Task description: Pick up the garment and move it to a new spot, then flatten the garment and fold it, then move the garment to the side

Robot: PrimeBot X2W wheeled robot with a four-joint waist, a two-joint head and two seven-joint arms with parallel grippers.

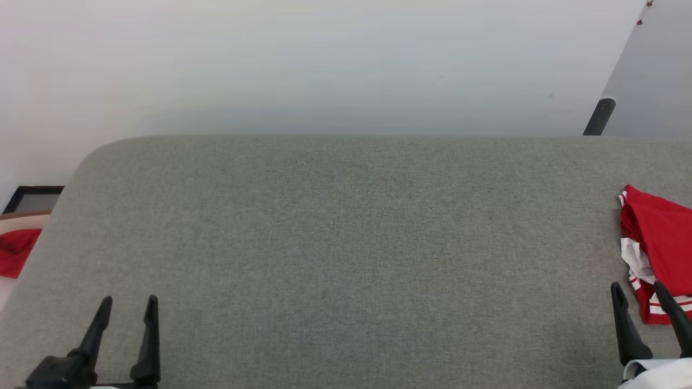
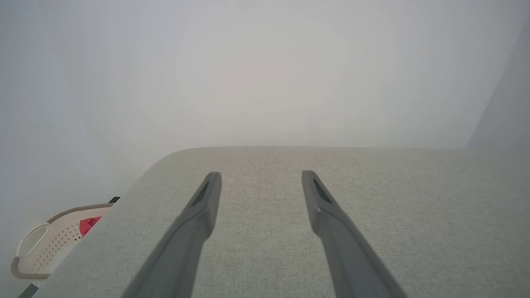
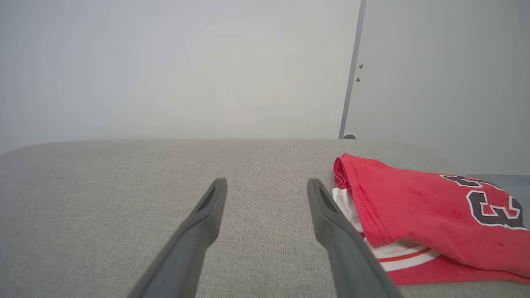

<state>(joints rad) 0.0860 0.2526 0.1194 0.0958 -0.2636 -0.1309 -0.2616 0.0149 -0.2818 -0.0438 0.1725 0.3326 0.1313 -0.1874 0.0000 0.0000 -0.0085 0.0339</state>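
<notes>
1. A grey fabric surface (image 1: 346, 243) with a rounded far-left corner runs across the head view, and a pale wall (image 1: 324, 65) stands behind it.
2. The garment (image 1: 662, 237) lies at the surface's far right edge, cut off by the frame. It is red, folded over itself, with white cloth and red-white striped trim showing at its near side.
3. In the right wrist view the garment (image 3: 414, 207) rests flat on the surface. A black, white-outlined "3" and part of some lettering are readable on its top layer.
4. The right gripper (image 1: 638, 287) is at the lower right with its fingers spread wide. In its own view the right gripper (image 3: 267, 182) has bare grey fabric between the fingers, and the right finger is just beside the garment's white part — whether they touch I cannot tell.
5. The left gripper (image 1: 130, 300) is at the lower left, well apart from the garment and also spread wide. In the left wrist view the left gripper (image 2: 261, 176) is over plain grey fabric.
6. Off the surface's left edge sits a pale perforated basket (image 2: 45, 244) with a red cloth (image 2: 89, 225) in it.
</notes>
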